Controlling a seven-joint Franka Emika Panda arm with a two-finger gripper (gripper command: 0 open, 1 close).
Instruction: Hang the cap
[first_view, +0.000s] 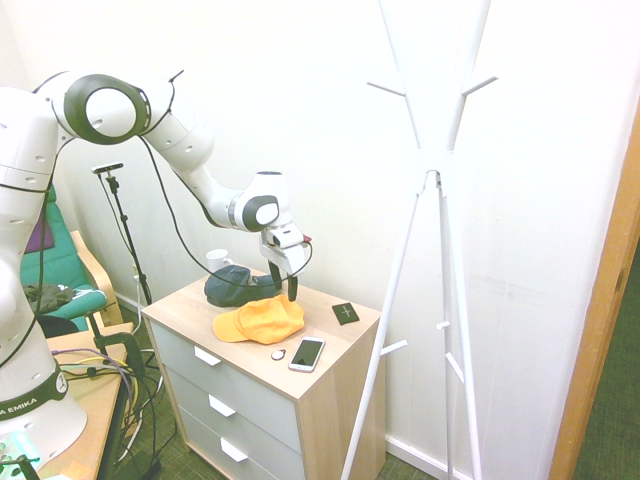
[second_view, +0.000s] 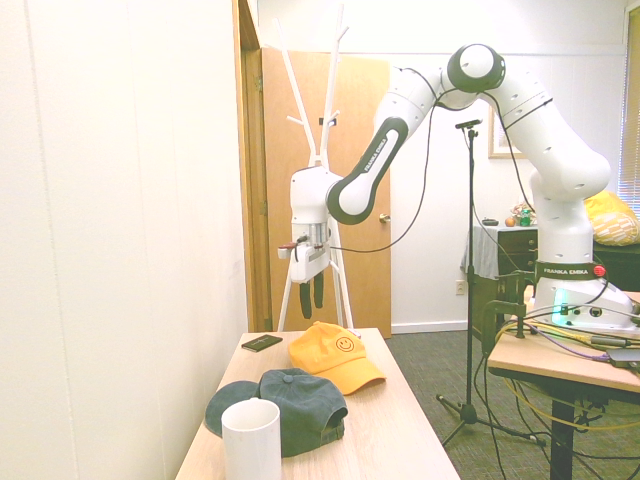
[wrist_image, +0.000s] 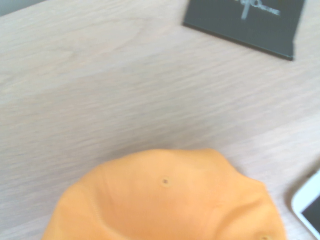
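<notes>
One yellow cap (first_view: 262, 321) | on dresser (first_view: 185, 312), below gripper (second_view: 312, 311) | gripper spread

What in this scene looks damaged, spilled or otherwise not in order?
Nothing stands out: the yellow cap, blue-grey cap, phone and mug rest on the dresser, with no spill or damage visible.

A yellow-orange baseball cap (first_view: 262, 321) is seen resting on the wooden top of the dresser (first_view: 325, 385), its crown uppermost and softly dented. In the first exterior view, its curved brim is pointed towards about nine o'clock; in the second, towards about four o'clock. A small round smiley emblem is shown on its front, and stitched eyelets are revealed in the wrist view.
</notes>
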